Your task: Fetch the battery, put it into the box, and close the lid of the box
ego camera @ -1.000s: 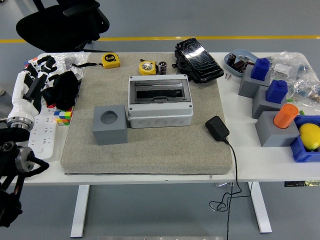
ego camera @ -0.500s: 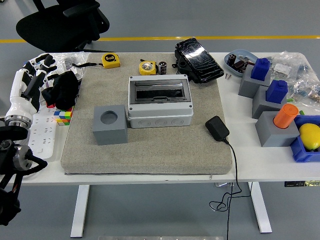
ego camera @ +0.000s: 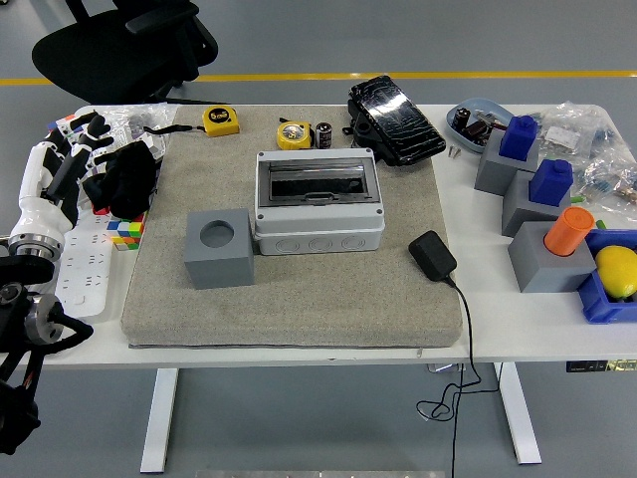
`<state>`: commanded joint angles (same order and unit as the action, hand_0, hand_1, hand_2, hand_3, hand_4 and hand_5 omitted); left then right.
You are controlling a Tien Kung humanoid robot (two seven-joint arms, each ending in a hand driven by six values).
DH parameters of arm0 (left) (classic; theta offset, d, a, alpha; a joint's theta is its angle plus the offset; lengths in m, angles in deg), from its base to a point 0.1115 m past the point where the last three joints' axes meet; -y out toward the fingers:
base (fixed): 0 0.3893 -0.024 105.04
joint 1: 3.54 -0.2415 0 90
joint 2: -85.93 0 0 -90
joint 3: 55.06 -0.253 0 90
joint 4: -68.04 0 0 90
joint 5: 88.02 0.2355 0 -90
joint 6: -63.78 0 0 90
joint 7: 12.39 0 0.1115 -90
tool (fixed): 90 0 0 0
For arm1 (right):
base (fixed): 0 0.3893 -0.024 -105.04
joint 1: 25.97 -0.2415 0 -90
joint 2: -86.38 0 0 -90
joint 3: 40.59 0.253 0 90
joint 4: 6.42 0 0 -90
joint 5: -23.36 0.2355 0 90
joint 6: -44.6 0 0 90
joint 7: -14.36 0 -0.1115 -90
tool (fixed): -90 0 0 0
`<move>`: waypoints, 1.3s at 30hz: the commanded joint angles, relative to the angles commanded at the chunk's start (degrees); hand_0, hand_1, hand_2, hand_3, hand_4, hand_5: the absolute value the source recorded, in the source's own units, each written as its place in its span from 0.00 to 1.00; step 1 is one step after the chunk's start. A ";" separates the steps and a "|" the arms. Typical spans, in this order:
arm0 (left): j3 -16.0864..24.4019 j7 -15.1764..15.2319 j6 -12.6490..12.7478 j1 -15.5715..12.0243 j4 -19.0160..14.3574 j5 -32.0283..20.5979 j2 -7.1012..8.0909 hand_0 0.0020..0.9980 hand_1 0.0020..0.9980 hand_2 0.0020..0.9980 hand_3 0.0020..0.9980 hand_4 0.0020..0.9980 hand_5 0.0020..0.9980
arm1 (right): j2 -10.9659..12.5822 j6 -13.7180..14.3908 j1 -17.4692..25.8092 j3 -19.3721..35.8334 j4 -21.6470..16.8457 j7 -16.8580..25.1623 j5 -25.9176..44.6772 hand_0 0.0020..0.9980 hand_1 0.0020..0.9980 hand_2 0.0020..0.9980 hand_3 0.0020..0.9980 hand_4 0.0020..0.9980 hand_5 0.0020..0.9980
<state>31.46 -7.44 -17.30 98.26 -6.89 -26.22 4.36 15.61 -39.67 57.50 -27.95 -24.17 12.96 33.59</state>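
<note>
The battery (ego camera: 323, 134) is not yet fetched, so the left hand (ego camera: 60, 164), held with fingers spread and empty, must be reached across to it, behind the box (ego camera: 318, 202)

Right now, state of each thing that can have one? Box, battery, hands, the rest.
box: on the mat, its see-through lid down
battery: upright on the table behind the box, untouched
left hand: fingers spread, holding nothing, over the table's left edge
right hand: not in view
gray cube: upright, round hole on top looks empty
orange cylinder: standing in its gray block
</note>
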 joint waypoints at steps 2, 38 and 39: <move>0.04 -0.05 -0.04 0.03 -0.03 0.07 0.05 0.54 0.65 0.65 0.69 1.00 0.54 | 0.01 0.10 -0.01 0.14 0.00 0.06 -0.03 0.58 0.63 0.66 0.56 0.96 0.49; 0.12 -0.78 -0.46 0.09 -0.36 -0.05 0.36 0.52 0.54 0.55 0.68 1.00 0.54 | -0.06 0.97 -0.39 0.52 -0.13 1.29 -0.07 0.58 0.63 0.66 0.55 0.95 0.50; 0.06 -0.80 -0.46 0.05 -0.36 -0.05 0.39 0.52 0.54 0.55 0.68 1.00 0.54 | -0.06 0.96 -0.40 0.57 -0.15 1.27 -0.14 0.58 0.63 0.66 0.55 0.95 0.50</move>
<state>31.52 -8.24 -17.77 98.30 -7.25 -26.26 4.74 15.55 -38.70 57.09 -27.38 -24.32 14.22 33.45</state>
